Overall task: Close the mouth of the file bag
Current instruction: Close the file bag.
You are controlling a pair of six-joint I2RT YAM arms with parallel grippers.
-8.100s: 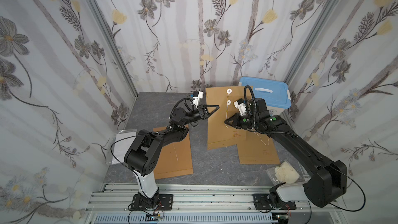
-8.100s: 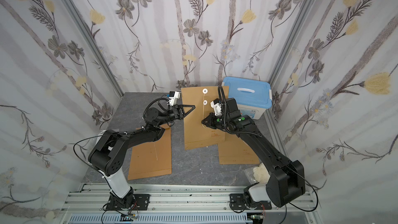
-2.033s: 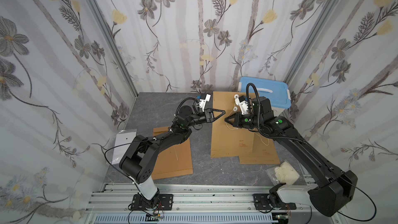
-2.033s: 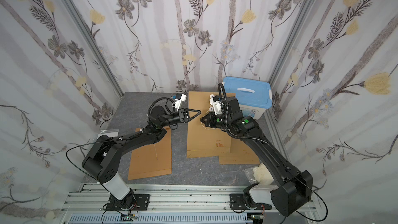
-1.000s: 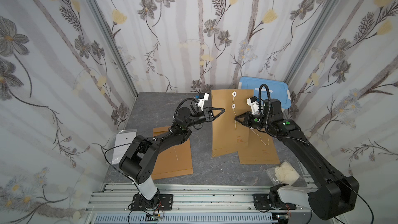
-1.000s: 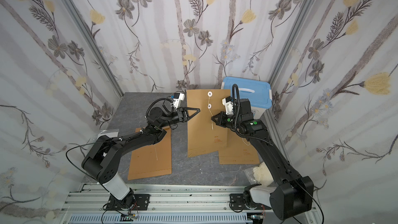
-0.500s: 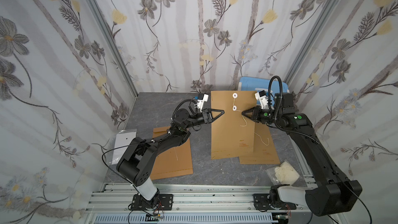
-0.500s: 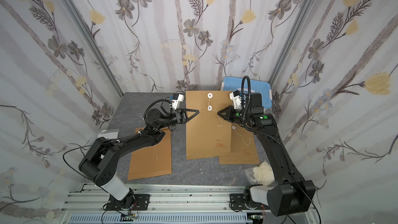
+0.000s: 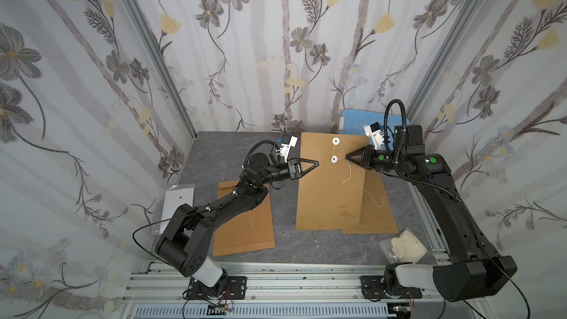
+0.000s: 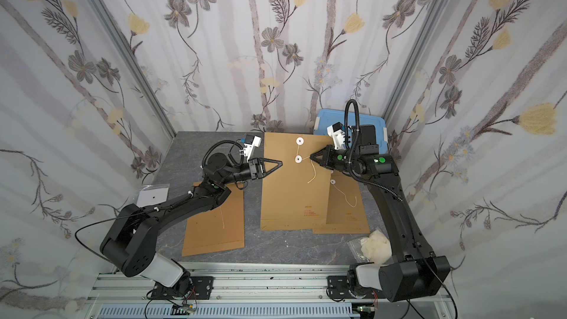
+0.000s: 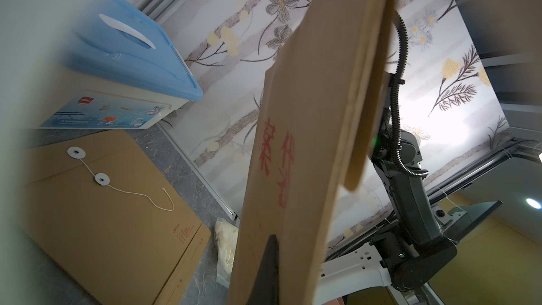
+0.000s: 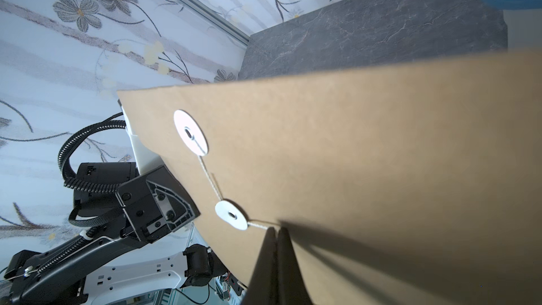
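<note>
A brown file bag (image 9: 331, 191) (image 10: 294, 197) lies mid-table over a second one, its flap end raised. My left gripper (image 9: 317, 164) (image 10: 280, 163) is shut on the bag's left edge; in the left wrist view one dark finger (image 11: 268, 268) presses on the bag (image 11: 308, 142). The bag's white string (image 12: 258, 224) runs from the upper disc (image 12: 190, 135) past the lower disc (image 12: 231, 215) to my right gripper (image 12: 275, 230) (image 9: 346, 157), which is shut on it just right of that disc. A loose tail (image 9: 348, 174) hangs below.
Another file bag (image 9: 379, 207) lies partly under the held one, and a third (image 9: 245, 219) lies under my left arm. A blue-lidded box (image 9: 356, 119) stands at the back right. A plastic bag of white stuff (image 9: 405, 245) sits front right, a clear sleeve (image 9: 178, 204) far left.
My right arm has swung out to the right and its gripper has drawn back a little, pulling the string taut from the lower disc. The bag has turned straighter. The left gripper has moved a little to the front with the bag.
</note>
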